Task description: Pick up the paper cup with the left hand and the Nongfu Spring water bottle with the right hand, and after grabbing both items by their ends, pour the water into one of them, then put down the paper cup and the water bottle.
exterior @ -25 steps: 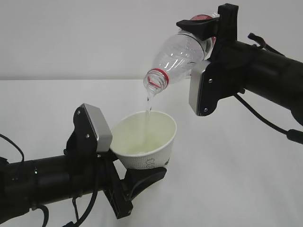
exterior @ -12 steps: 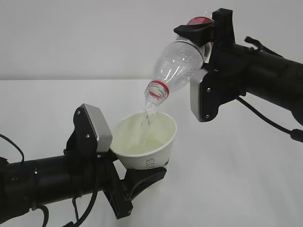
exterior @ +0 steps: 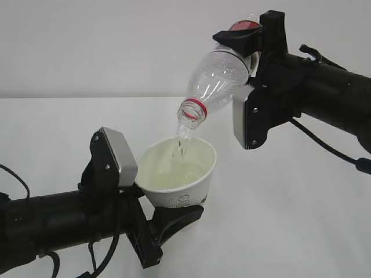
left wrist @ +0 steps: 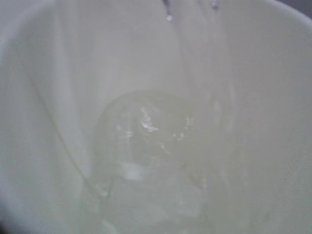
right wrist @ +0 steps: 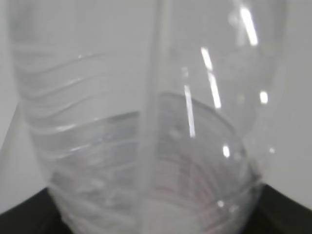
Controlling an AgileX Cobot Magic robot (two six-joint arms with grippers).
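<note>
My left gripper [exterior: 169,204] is shut on the base of the white paper cup [exterior: 194,184] and holds it upright above the table. My right gripper [exterior: 248,68] is shut on the bottom end of the Nongfu Spring water bottle [exterior: 215,76], which tilts mouth-down to the left. A thin stream of water [exterior: 182,138] falls from the red-ringed neck [exterior: 192,109] into the cup. In the left wrist view the cup's inside [left wrist: 48,122] fills the frame, with rippling water [left wrist: 146,161] at its bottom. The right wrist view shows the clear ribbed bottle [right wrist: 87,92] with water [right wrist: 122,165] still inside.
The white table [exterior: 290,220] lies under both arms, with a plain grey wall [exterior: 87,46] behind it. Black cables [exterior: 324,145] hang from the right arm. Nothing else stands on the table in view.
Over the last second the right gripper tipped the bottle steeper and lowered it slightly. Water kept running into the cup. The left arm and the cup stayed still.
</note>
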